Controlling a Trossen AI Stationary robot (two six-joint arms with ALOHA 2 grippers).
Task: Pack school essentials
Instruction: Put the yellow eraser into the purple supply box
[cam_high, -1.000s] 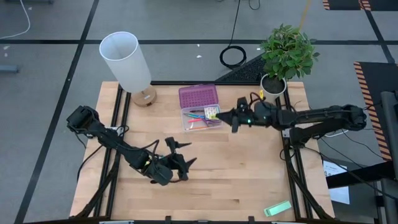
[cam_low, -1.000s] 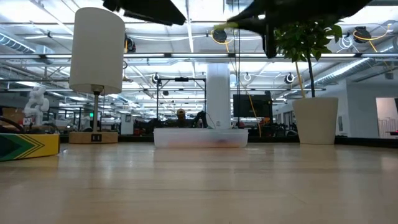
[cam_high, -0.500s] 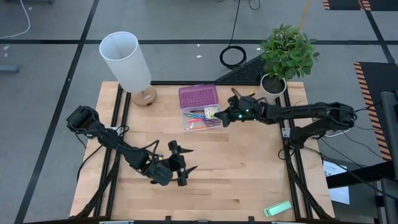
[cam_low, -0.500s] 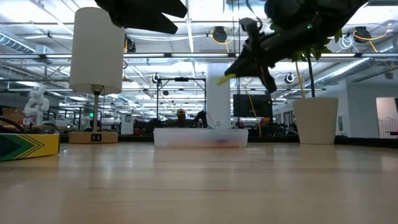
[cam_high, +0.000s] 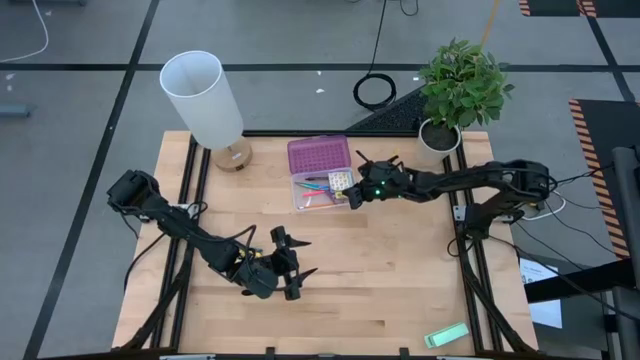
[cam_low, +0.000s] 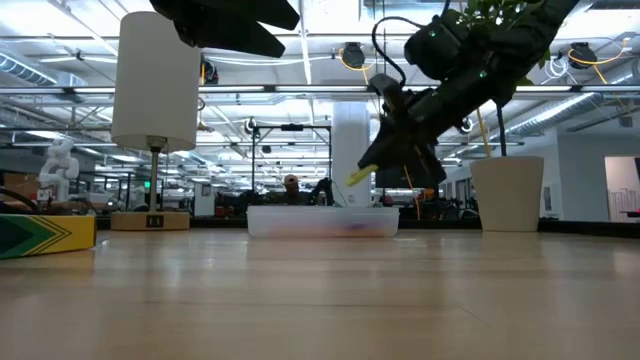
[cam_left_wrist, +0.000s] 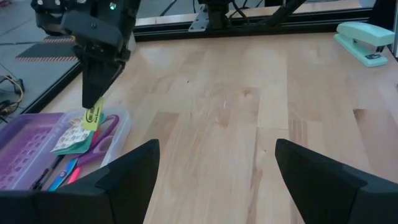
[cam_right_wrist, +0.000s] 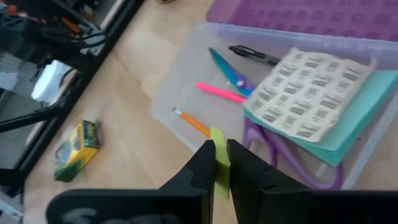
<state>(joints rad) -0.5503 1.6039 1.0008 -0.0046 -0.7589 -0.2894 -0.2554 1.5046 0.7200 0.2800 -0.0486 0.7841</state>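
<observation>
**Right end effector holds yellow block over clear case**

Count: one clear case with a purple lid, open on the tabletop. Inside it: one pair of scissors, one pink pencil, one orange pencil, one black pen, one teal-edged packet. One crayon box lies on the tabletop outside the case. One yellow block.

Right end effector: fingers closed narrowly on the yellow block, hanging above the case's right edge. The block's long axis runs in line with the fingers, and its free end juts past their tips, slanting down toward the case. In the low view the block is clear of the case, not touching it.

Pencils and pen lie flat, roughly parallel to one another. The packet rests over the scissors' handles.

Left end effector: fingers spread wide, empty, at the tabletop's front left, well apart from the case.

One pale green stapler sits at the front right corner.
</observation>
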